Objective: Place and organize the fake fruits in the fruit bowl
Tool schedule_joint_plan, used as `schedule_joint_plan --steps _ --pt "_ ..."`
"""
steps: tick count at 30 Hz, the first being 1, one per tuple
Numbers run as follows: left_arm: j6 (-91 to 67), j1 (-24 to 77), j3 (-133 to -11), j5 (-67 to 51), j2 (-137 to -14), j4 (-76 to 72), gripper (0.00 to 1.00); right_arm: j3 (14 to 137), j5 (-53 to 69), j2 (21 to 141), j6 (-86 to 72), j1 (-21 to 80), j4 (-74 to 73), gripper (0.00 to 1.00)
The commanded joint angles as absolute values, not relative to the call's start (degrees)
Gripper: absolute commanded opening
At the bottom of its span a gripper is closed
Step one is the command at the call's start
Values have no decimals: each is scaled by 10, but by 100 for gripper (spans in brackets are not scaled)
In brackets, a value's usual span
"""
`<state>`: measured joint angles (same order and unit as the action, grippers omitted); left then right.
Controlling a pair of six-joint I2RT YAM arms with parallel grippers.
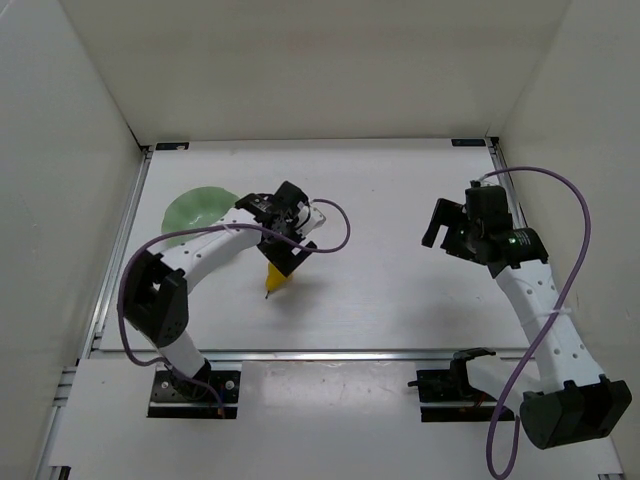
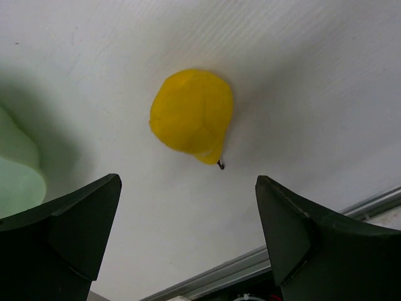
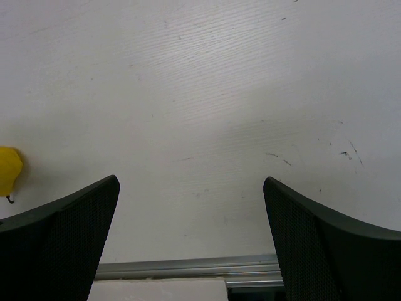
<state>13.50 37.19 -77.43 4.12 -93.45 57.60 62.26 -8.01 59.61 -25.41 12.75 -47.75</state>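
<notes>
The left fingers [image 1: 285,258] are spread wide apart and released, with nothing gripped between them. In the left wrist view only bare white tabletop [image 1: 380,290] fills the gap. The yellow pear [image 2: 191,119] lies on that tabletop straight ahead of the gap, roughly centred between the two fingers and just beyond their tips, touching neither. Its short dark stem points back toward the fingers and its rounded body faces away from them. From above, the left fingers hang over the pear's wide end, so only its narrow yellow end shows past them on the near side. The mint-green bowl [image 1: 195,210] sits off the outer side of the left-hand finger. In the wrist view a slice of its pale rim shows at the picture's left edge, apart from the pear, and from above the left arm crosses part of it. The pear is therefore on the tabletop beside the bowl, not inside it. The right fingers [image 1: 440,225] are well apart from all this, on the other side of the tabletop. They are also spread and released, with only scuffed white surface between them. In the right wrist view the pear peeks in at the far left edge, beyond the outer side of the left-hand finger. A metal rail [image 3: 188,268] runs beneath the fingers at the bottom.
</notes>
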Motion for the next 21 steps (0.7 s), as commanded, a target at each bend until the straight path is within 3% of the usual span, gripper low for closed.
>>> schedule_joint_plan --steps 1,10,11,14,18,21 --pt "106 368 -738 28 -941 515 100 628 -89 579 -258 126 -466 100" --pt "82 363 -720 -1 -1019 452 97 628 -99 574 -252 126 -477 100" --pt "82 354 -720 -1 -1019 446 80 635 -99 574 -252 126 -477 100" --pt "90 345 -720 -12 -1024 446 58 635 -111 574 -247 126 -483 100" --pt "96 334 -720 3 -1029 440 13 635 -111 574 -247 126 -483 100" --pt "96 334 -738 16 -1003 448 10 640 -111 574 -247 126 -483 100"
